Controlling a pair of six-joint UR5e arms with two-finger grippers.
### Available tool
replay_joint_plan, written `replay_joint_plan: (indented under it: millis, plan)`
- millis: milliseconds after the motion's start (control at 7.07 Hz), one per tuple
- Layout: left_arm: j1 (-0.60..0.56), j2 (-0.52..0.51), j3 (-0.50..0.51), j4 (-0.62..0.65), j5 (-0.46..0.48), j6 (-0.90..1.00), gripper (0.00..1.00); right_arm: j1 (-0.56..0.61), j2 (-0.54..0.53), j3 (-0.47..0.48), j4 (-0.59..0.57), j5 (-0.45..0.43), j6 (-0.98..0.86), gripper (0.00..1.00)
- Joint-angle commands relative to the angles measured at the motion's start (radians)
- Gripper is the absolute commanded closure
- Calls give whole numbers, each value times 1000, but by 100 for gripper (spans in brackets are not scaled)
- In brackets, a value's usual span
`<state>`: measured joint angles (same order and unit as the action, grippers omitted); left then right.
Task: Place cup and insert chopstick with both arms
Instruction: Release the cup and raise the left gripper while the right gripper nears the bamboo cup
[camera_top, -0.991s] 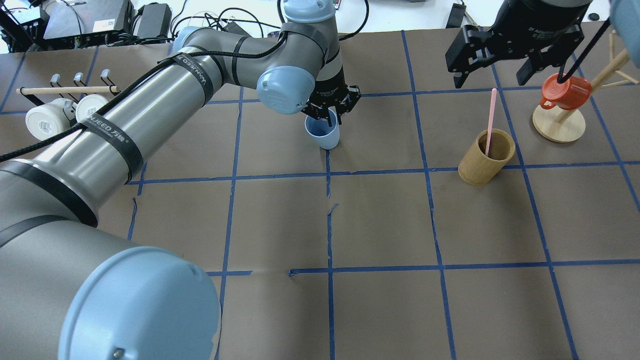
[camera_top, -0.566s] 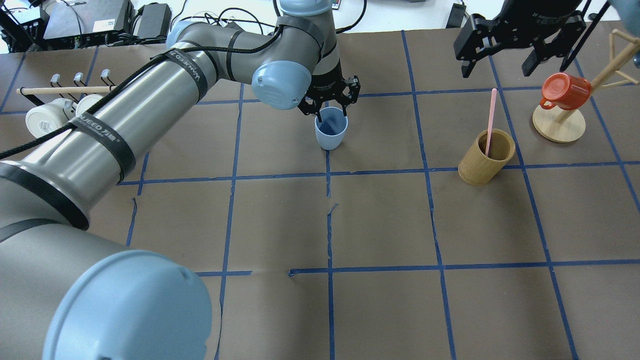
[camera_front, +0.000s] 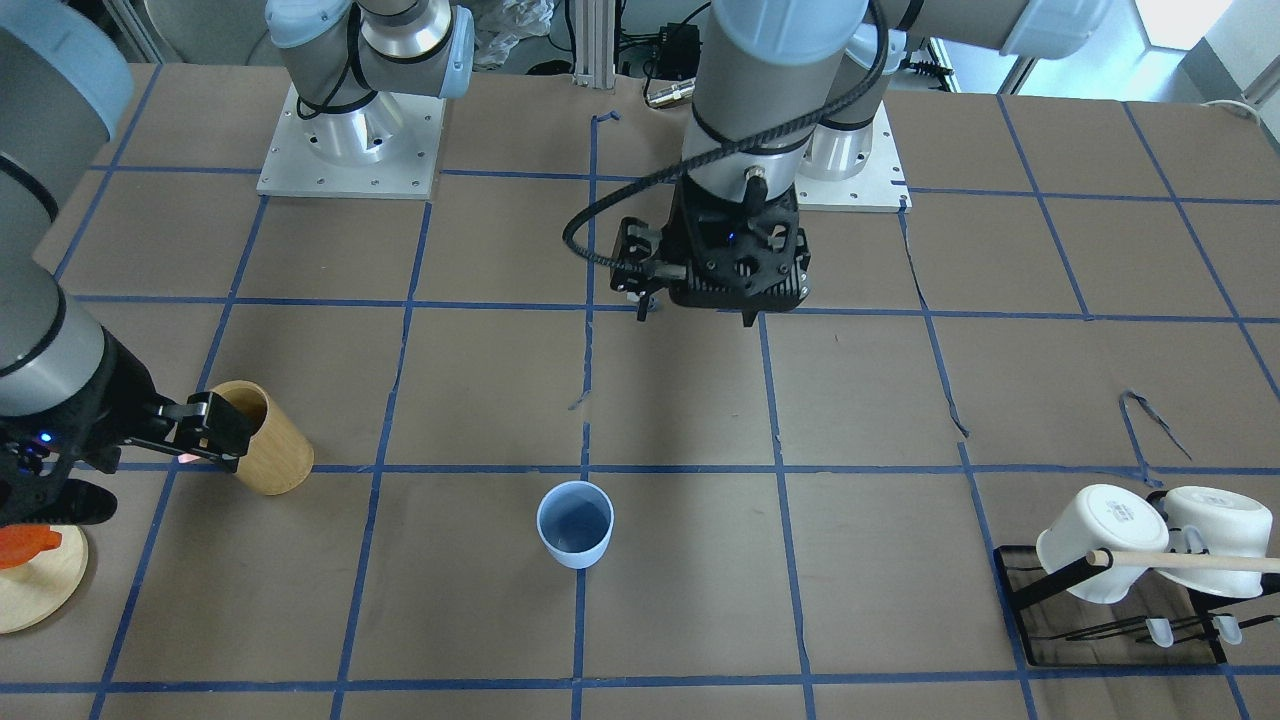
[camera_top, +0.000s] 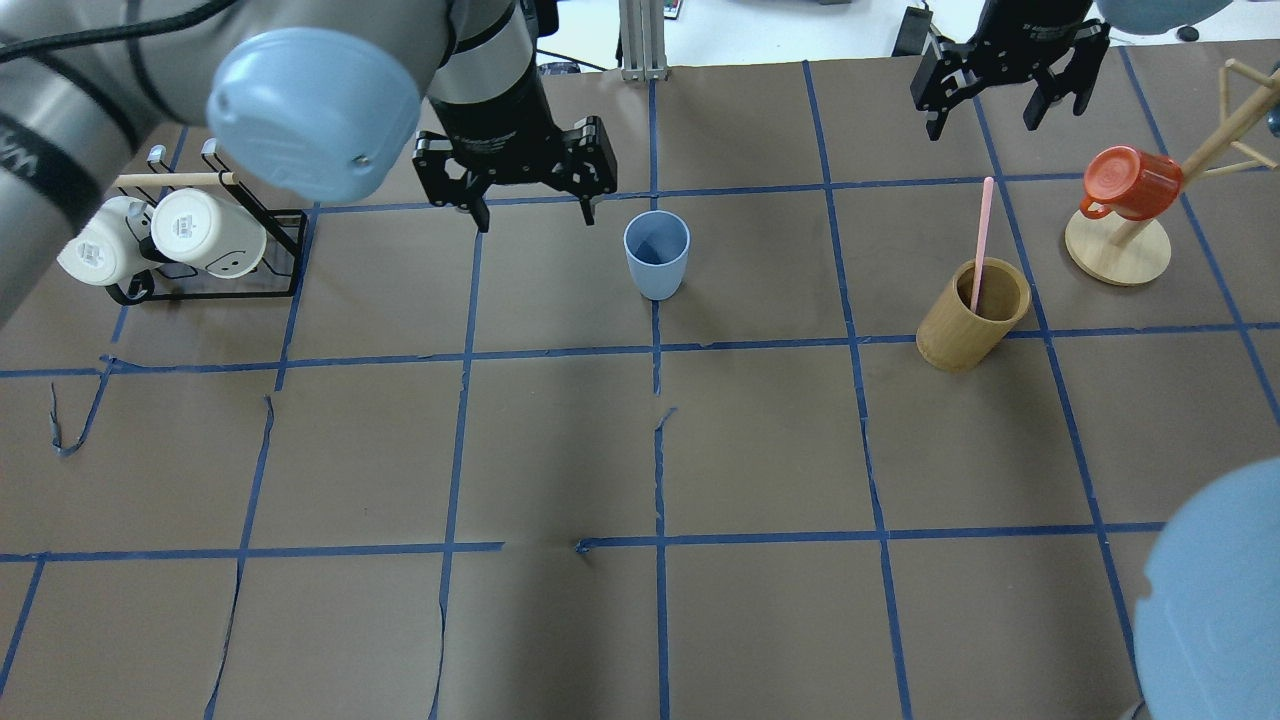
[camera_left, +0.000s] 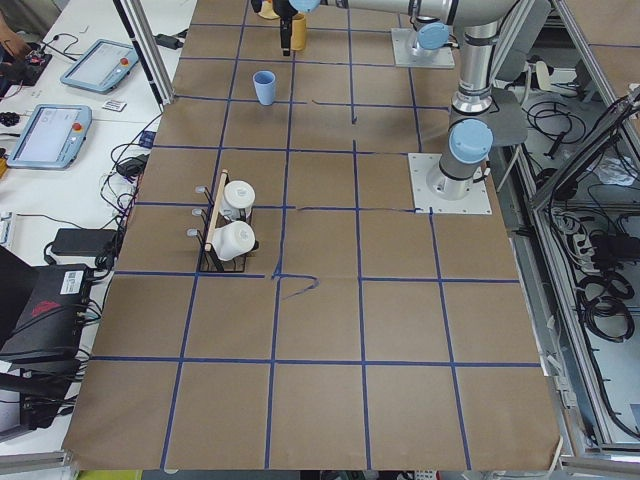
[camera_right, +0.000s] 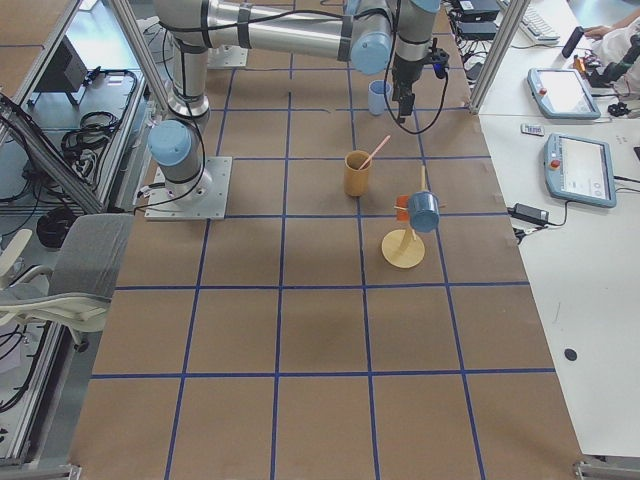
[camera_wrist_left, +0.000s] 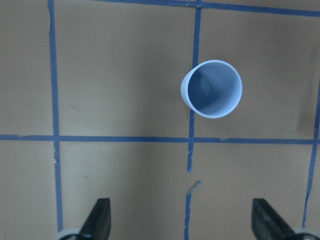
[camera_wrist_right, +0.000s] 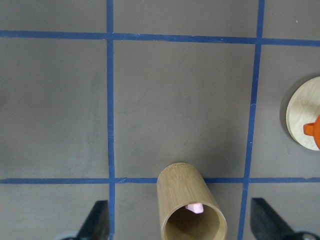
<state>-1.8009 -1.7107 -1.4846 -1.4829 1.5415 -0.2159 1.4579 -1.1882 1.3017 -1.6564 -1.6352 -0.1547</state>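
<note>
One pink chopstick (camera_top: 981, 240) leans inside the bamboo holder (camera_top: 958, 338), blue cup (camera_top: 657, 272) upright.

- Overhead exterior: fixed high behind the robot, facing forward and down on the table (camera_top: 760, 440); blue cup (camera_top: 657, 255) at upper centre, bamboo holder (camera_top: 973, 315) to its right.
- Exterior front-facing: fixed across the table, looking steeply down toward the robot's bases; the same area shows mirrored, with the holder at left and the mug rack (camera_front: 1030, 600) at right.
- Exterior left: distant and elevated, looking along the table from the rack end.
- Exterior right: distant, at the opposite end; mug tree (camera_right: 405, 255) nearest.
- Left wrist-mounted: close, straight down on the cup.
- Right wrist-mounted: close, straight down on the holder.
</note>
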Motion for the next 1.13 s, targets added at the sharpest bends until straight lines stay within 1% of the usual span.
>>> replay_joint_plan:
  millis: [0, 142, 283, 425, 566, 708, 849, 991]
  plan:
    - [66, 153, -159, -2, 11, 100, 0, -4, 48, 10, 29, -20, -81, 0]
    - [87, 173, -166, 21, 9, 131, 0, -7, 50, 11, 74, -22, -104, 0]
    - [107, 184, -166, 26, 12, 224, 0, -17, 50, 19, 111, -22, -139, 0]
    - [167, 186, -154, 27, 0, 271, 0, -33, 51, 24, 119, -20, -158, 2]
    - [205, 186, -131, 16, 3, 277, 0, -33, 55, 39, 115, -22, -160, 9]
    - [207, 184, -126, 13, 5, 277, 0, -34, 55, 57, 104, -23, -161, 25]
    - [206, 184, -125, -8, 3, 271, 0, -34, 55, 60, 100, -28, -160, 45]
    - [206, 186, -123, -17, 3, 267, 0, -34, 56, 61, 89, -28, -161, 46]
